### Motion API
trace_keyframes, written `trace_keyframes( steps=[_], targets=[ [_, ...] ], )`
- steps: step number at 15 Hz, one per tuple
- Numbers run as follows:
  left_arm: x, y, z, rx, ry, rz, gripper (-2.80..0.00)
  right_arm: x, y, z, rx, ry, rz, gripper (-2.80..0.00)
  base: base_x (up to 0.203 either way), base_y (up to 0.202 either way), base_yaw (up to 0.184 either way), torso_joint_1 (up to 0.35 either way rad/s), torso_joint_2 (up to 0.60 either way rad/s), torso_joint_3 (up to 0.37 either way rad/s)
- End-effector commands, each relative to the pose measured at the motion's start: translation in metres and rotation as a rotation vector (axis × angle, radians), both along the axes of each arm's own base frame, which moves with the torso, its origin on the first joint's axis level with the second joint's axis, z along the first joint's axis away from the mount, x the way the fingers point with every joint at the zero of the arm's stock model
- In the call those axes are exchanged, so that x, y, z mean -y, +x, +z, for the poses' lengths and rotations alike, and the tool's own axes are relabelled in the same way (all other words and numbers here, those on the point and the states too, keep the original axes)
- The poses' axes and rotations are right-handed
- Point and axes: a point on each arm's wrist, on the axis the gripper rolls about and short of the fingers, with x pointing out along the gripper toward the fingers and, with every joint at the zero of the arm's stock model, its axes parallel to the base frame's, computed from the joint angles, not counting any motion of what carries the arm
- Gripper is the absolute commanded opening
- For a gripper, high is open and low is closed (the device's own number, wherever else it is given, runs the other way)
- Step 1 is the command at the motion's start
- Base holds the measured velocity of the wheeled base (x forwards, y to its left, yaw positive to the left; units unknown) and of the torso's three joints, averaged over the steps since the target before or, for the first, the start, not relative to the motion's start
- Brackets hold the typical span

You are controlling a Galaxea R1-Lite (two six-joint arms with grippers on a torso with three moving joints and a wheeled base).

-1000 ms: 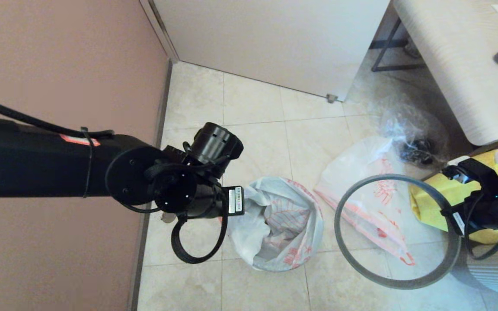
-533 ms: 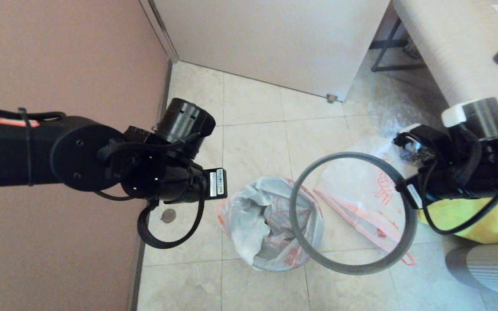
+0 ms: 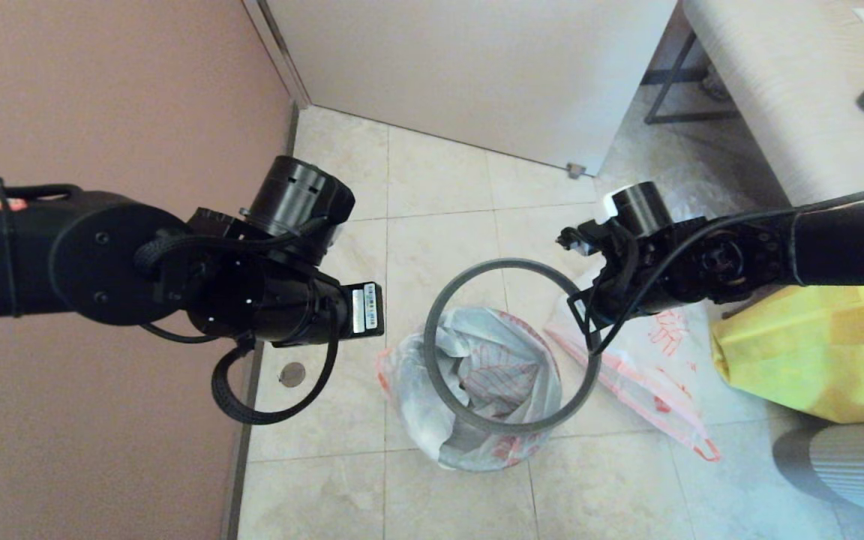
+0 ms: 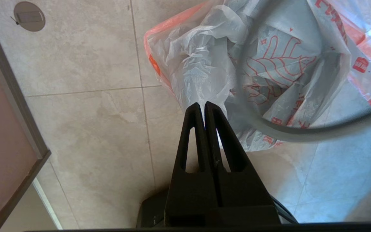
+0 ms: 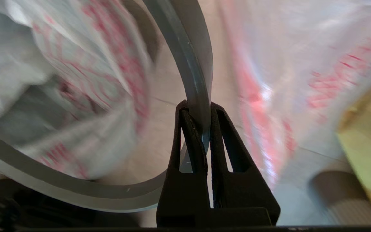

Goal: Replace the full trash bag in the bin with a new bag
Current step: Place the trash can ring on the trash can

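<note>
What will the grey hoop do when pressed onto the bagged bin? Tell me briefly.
Likely stiff: the grey hoop keeps its round shape though the right gripper pinches it at one spot only. Probably light, being thin. The loose film of the new bag over the bin may bunch or slip under it.

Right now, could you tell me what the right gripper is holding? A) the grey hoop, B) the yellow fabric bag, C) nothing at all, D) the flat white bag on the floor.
A: in the right wrist view the right gripper is shut on the thin grey hoop, and the head view shows that hoop hanging over the bag-lined bin.
</note>
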Motion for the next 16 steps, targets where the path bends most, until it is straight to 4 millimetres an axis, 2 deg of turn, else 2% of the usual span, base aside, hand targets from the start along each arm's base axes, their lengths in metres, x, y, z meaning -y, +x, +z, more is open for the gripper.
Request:
trace_keyframes(
  steps=[1,3,7,12,16],
  targets=[
    [-0.001,-0.001,0.002,0.005,-0.006,0.001,-2.80,-0.019,0.018,-0.029,-0.059,-0.028,0.017,-2.80,0.000,0.000,0.000,0.000,0.00,0.000],
    [-0.001,-0.001,0.003,0.005,-0.008,0.000,-2.80,-0.035,0.020,-0.029,-0.072,-0.009,0.021,-2.80,0.000,0.000,0.000,0.000,0.00,0.000],
    [-0.002,-0.002,0.004,0.008,-0.010,0.001,-2.80,-0.059,0.021,-0.052,-0.138,-0.021,0.041,-2.80,0.000,0.000,0.000,0.000,0.00,0.000],
    [-0.001,0.000,0.002,0.003,-0.003,-0.002,-2.80,-0.067,0.029,-0.067,-0.145,-0.024,0.041,-2.80,0.000,0.000,0.000,0.000,0.00,0.000],
    [-0.001,0.000,0.002,0.006,-0.003,-0.001,-2.80,-0.058,0.038,-0.069,-0.133,-0.046,0.003,-2.80,0.000,0.000,0.000,0.000,0.00,0.000]
  ],
)
